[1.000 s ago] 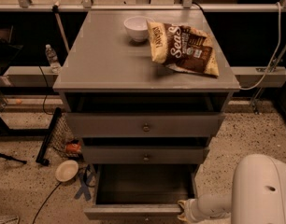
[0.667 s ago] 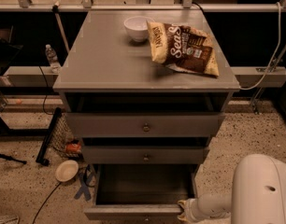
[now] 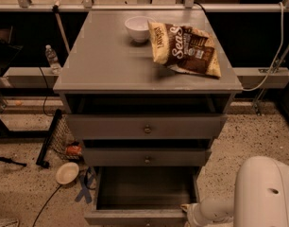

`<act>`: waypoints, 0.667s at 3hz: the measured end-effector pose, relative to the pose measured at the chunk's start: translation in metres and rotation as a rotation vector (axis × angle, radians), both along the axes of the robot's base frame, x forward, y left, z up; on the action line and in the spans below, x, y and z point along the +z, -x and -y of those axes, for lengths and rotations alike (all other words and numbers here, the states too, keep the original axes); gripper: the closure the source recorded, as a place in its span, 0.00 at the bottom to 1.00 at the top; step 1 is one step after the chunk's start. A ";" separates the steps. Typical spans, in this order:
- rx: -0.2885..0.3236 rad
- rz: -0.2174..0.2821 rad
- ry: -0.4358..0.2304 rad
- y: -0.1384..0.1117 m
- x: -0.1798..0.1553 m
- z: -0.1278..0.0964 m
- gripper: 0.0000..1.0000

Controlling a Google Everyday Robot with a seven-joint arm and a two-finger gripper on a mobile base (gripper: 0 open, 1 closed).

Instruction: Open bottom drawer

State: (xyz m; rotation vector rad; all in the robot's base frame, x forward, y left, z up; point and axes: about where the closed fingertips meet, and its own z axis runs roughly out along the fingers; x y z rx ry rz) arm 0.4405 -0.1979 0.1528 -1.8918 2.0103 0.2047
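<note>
1. The gripper [image 3: 186,207] sits at the frame's bottom edge, by the right front corner of the bottom drawer [image 3: 135,217]. The white arm [image 3: 258,193] and the frame edge hide most of it, so whether it is clenched or released cannot be told.
2. The bottom drawer's front is cropped by the frame, and its knob just shows at the bottom edge.
3. That drawer stands pulled well out below the middle drawer [image 3: 147,158], showing its plain grey box inside.
4. On the cabinet [image 3: 102,65] worktop, a white bowl [image 3: 137,28] sits near the back edge, its contents unreadable. A snack bag [image 3: 184,48] lies just beside it, toward the back right corner.
5. Compared with a second ago, the drawer has come out slightly and the gripper has shifted slightly.
</note>
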 end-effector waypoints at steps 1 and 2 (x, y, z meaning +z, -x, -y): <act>0.003 0.001 -0.001 0.000 0.001 -0.001 0.00; 0.008 0.006 -0.002 -0.001 0.004 -0.002 0.00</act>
